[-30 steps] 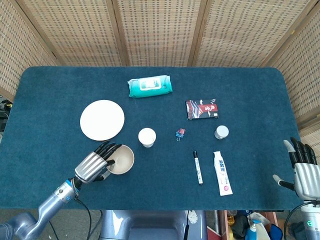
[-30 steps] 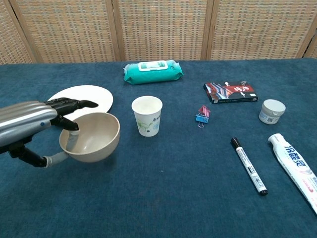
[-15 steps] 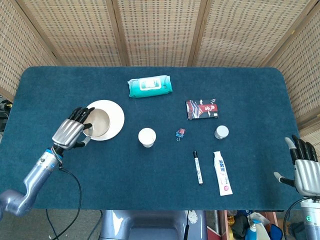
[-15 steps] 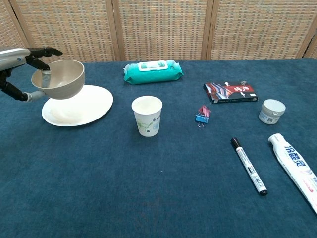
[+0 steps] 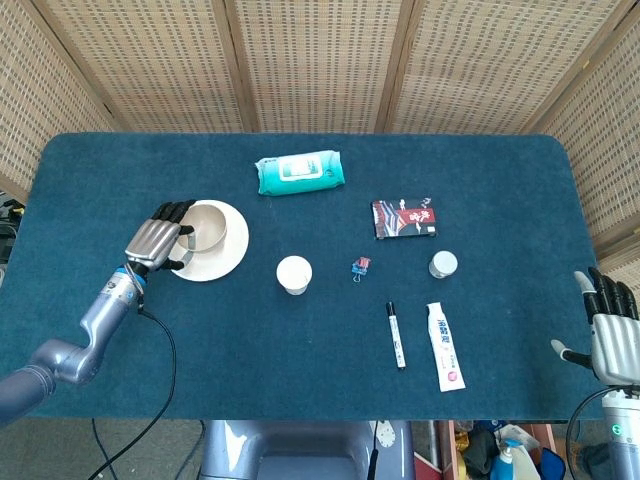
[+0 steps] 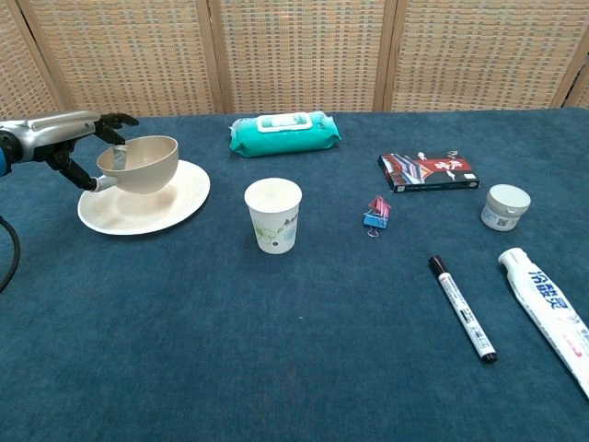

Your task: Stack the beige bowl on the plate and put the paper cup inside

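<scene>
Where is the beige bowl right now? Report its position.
The beige bowl is at the table's left, held by the left hand just over the plate, left of the paper cup.

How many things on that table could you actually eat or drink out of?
3: the beige bowl, held by the left hand over the white plate at the left, and the paper cup near the middle. None looks hidden.
</scene>
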You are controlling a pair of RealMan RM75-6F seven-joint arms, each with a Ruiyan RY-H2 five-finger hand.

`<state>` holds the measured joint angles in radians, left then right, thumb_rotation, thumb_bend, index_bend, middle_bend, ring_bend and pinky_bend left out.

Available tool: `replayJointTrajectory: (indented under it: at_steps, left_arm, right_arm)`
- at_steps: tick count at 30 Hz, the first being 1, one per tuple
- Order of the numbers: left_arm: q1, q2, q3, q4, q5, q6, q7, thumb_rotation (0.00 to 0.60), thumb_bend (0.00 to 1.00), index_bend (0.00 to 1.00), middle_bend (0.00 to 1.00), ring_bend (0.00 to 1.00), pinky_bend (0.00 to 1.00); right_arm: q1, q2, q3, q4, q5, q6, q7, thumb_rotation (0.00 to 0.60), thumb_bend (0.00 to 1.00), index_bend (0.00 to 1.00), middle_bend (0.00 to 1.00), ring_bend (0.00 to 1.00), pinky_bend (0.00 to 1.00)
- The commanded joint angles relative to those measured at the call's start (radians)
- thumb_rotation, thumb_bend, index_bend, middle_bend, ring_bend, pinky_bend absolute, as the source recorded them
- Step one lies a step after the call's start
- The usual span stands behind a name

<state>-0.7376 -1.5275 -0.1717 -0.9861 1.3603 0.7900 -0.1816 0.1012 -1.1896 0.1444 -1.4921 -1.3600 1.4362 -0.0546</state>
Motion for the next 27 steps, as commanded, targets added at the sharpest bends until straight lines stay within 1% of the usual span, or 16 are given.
replayJointTrajectory:
  at_steps: [1, 6, 9, 14, 15, 17, 18, 19, 20, 21, 22, 24, 27]
  left_arm:
    - [-0.005, -0.014, 0.017, 0.025, -0.009, -0.008, 0.033, 0.600, 0.48, 0.67, 0.00, 0.00, 0.00]
    - [-0.012, -0.021, 0.016, 0.027, -0.018, -0.015, 0.046, 0.600, 0.48, 0.67, 0.00, 0.00, 0.00]
    - [-0.012, -0.030, 0.011, 0.045, -0.041, -0.017, 0.079, 0.600, 0.48, 0.67, 0.00, 0.00, 0.00]
    - [-0.014, -0.043, 0.006, 0.064, -0.066, -0.029, 0.092, 0.600, 0.48, 0.65, 0.00, 0.00, 0.00]
    - [-0.015, -0.046, 0.006, 0.065, -0.072, -0.036, 0.092, 0.600, 0.48, 0.61, 0.00, 0.00, 0.00]
    - [-0.018, -0.050, 0.005, 0.068, -0.082, -0.047, 0.095, 0.600, 0.48, 0.49, 0.00, 0.00, 0.00]
    - [-0.020, -0.049, 0.004, 0.067, -0.087, -0.053, 0.098, 0.600, 0.46, 0.38, 0.00, 0.00, 0.00]
    - [-0.021, -0.047, 0.004, 0.063, -0.093, -0.060, 0.103, 0.600, 0.41, 0.27, 0.00, 0.00, 0.00]
    - [-0.022, -0.042, 0.004, 0.055, -0.100, -0.067, 0.109, 0.600, 0.36, 0.19, 0.00, 0.00, 0.00]
    - [-0.023, -0.038, 0.002, 0.049, -0.104, -0.069, 0.113, 0.600, 0.28, 0.09, 0.00, 0.00, 0.00]
    - [-0.022, -0.031, 0.000, 0.036, -0.106, -0.067, 0.111, 0.600, 0.21, 0.03, 0.00, 0.00, 0.00]
    - [-0.020, -0.022, -0.001, 0.023, -0.106, -0.062, 0.105, 0.600, 0.14, 0.00, 0.00, 0.00, 0.00]
    - [-0.010, 0.007, -0.007, -0.019, -0.095, -0.031, 0.079, 0.600, 0.05, 0.00, 0.00, 0.00, 0.00]
  right_arm:
    - [0.000, -0.001, 0.001, 0.004, 0.004, -0.003, 0.002, 0.600, 0.00, 0.01, 0.00, 0.00, 0.00]
    - [0.001, -0.001, 0.001, 0.008, 0.009, -0.007, 0.005, 0.600, 0.00, 0.01, 0.00, 0.00, 0.00]
    - [0.000, -0.002, 0.000, 0.011, 0.010, -0.009, 0.008, 0.600, 0.00, 0.01, 0.00, 0.00, 0.00]
    - [-0.001, -0.001, -0.001, 0.011, 0.008, -0.006, 0.012, 0.600, 0.00, 0.01, 0.00, 0.00, 0.00]
    - [-0.001, -0.001, -0.001, 0.010, 0.008, -0.006, 0.011, 0.600, 0.00, 0.01, 0.00, 0.00, 0.00]
    - [0.000, -0.002, -0.001, 0.010, 0.008, -0.007, 0.010, 0.600, 0.00, 0.01, 0.00, 0.00, 0.00]
    - [0.001, -0.002, -0.001, 0.010, 0.009, -0.007, 0.009, 0.600, 0.00, 0.01, 0.00, 0.00, 0.00]
    - [0.001, -0.002, -0.001, 0.010, 0.009, -0.007, 0.009, 0.600, 0.00, 0.01, 0.00, 0.00, 0.00]
    - [0.001, -0.002, -0.001, 0.010, 0.010, -0.008, 0.009, 0.600, 0.00, 0.01, 0.00, 0.00, 0.00]
    - [0.001, -0.001, -0.001, 0.009, 0.010, -0.008, 0.010, 0.600, 0.00, 0.01, 0.00, 0.00, 0.00]
    - [0.001, -0.001, -0.001, 0.009, 0.010, -0.007, 0.010, 0.600, 0.00, 0.01, 0.00, 0.00, 0.00]
    - [0.001, -0.001, 0.000, 0.009, 0.009, -0.007, 0.011, 0.600, 0.00, 0.01, 0.00, 0.00, 0.00]
    - [0.000, 0.001, -0.001, 0.008, 0.008, -0.006, 0.014, 0.600, 0.00, 0.01, 0.00, 0.00, 0.00]
